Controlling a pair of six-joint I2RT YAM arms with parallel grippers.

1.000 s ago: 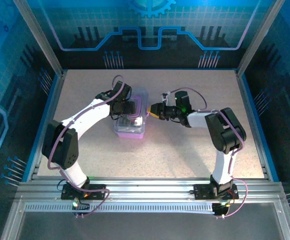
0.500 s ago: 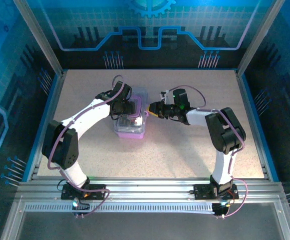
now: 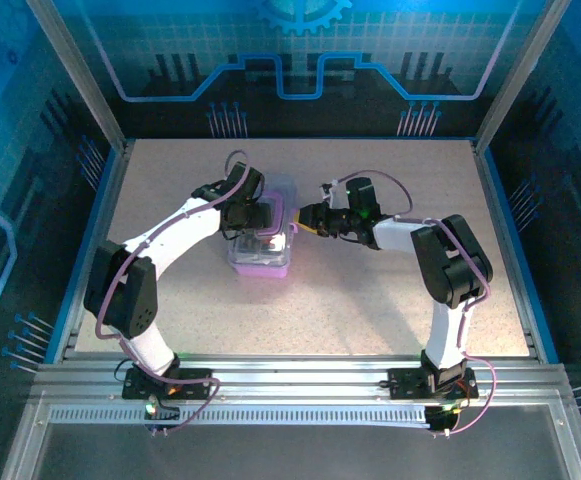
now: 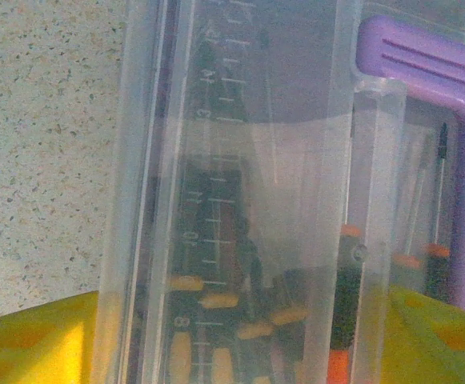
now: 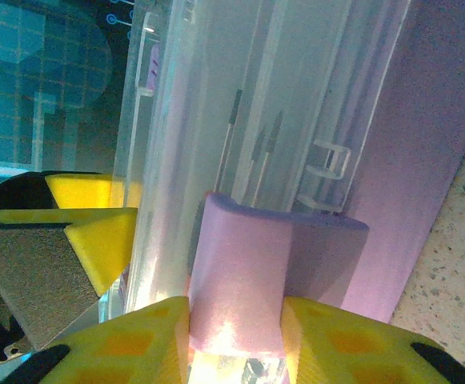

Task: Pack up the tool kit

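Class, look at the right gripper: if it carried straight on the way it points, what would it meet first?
The purple side latch of the case: it sits between the fingers of the right gripper, apparently gripped, with the clear lid just beyond.

Purple case [image 3: 259, 265] with a clear lid [image 4: 248, 160] and lilac handle [image 5: 244, 280], on a beige surface [image 3: 370, 300] speckled dark. Screwdrivers [image 4: 216, 301] inside show black with yellow and orange bands; the jaws are bright yellow.
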